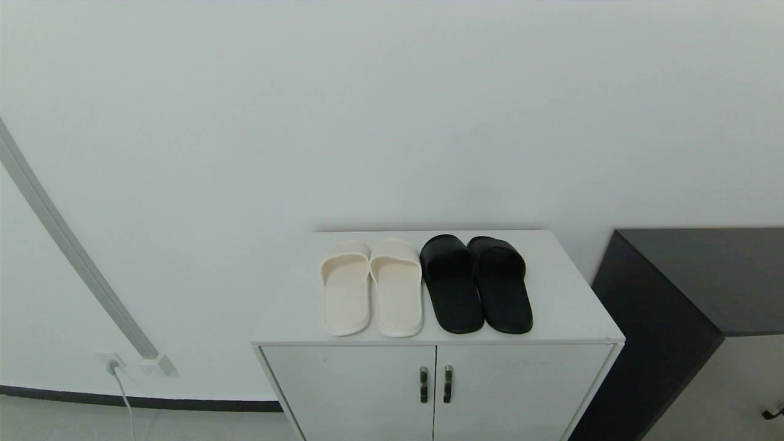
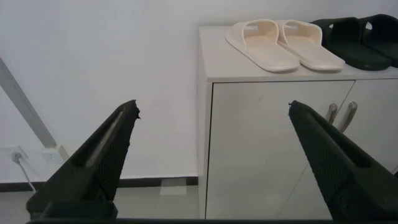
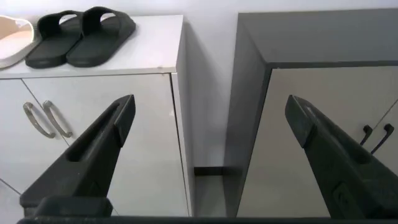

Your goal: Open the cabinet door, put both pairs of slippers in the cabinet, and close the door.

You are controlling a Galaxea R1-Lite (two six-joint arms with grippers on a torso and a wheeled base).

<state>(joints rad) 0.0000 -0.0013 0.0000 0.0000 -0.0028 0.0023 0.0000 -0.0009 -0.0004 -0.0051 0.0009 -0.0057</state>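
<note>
Cabinet [image 1: 576,312] shut; cream slippers [image 1: 372,288] and black slippers [image 1: 478,285] on top.
Head view, lower centre: doors closed, handles [image 1: 435,384] side by side. Cream pair left, black pair just beside it, right. Left hand [image 2: 212,107] and right hand [image 3: 210,101] both spread apart, holding nothing.

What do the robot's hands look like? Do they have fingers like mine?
Not like yours. The left gripper and the right gripper each have just two black fingers. The fingers are long wedges, thick at the base and narrowing to blunt tips. The inner pads on the left gripper carry a fine bumpy grid pattern.
</note>
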